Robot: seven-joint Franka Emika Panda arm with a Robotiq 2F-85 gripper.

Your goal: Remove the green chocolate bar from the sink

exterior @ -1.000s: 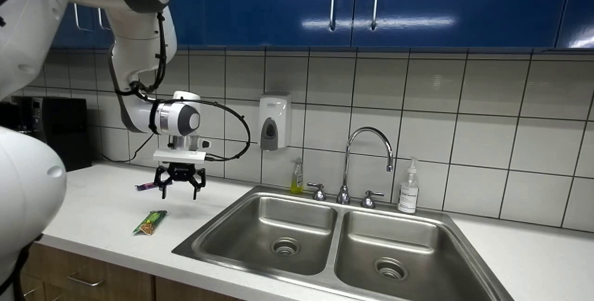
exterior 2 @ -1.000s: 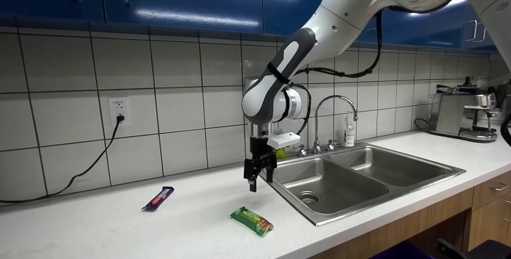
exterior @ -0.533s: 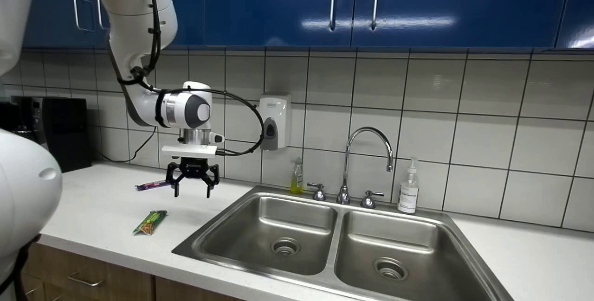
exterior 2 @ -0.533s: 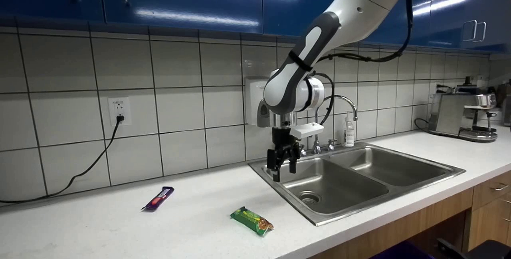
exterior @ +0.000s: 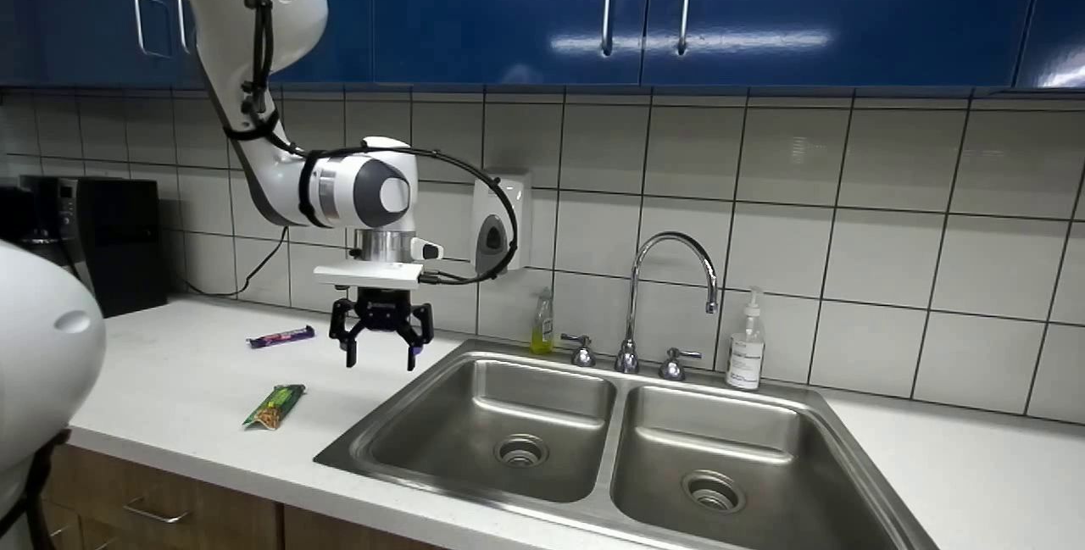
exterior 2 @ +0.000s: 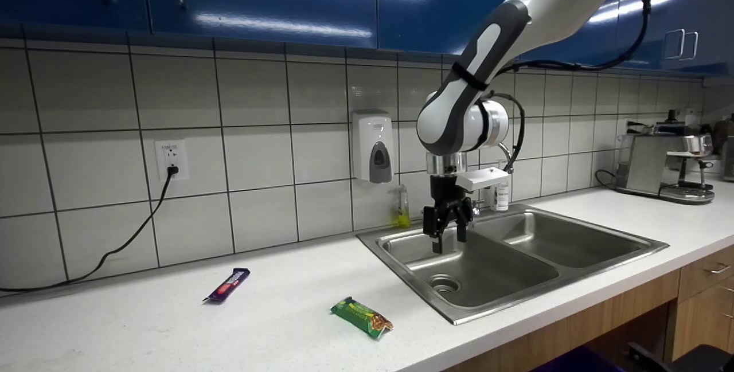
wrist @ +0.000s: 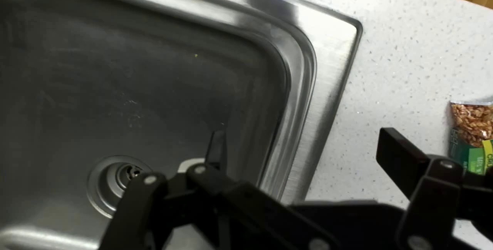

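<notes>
The green chocolate bar lies flat on the white counter left of the sink, in both exterior views (exterior: 276, 407) (exterior 2: 362, 317). In the wrist view the green chocolate bar (wrist: 475, 142) is cut off at the right edge. The stainless steel sink (exterior: 342, 453) has two basins, and no bar shows in either. Its rim crosses the wrist view (wrist: 327, 61). My gripper (exterior: 381, 363) points down, open and empty, above the sink's left edge. In an exterior view the gripper (exterior 2: 449, 243) appears over the near basin. In the wrist view the fingers (wrist: 302, 138) stand wide apart.
A small dark purple bar (exterior 2: 228, 285) lies farther back on the counter. A chrome faucet (exterior: 627, 361), a yellow soap bottle (exterior: 542, 328) and a white pump bottle (exterior: 746, 357) stand behind the sink. A soap dispenser (exterior 2: 367, 145) hangs on the wall. Blue cabinets (exterior: 509, 16) hang above.
My open gripper has moved away from the counter area near the bars toward and over the sink. The green chocolate bar and the purple bar have not moved.
</notes>
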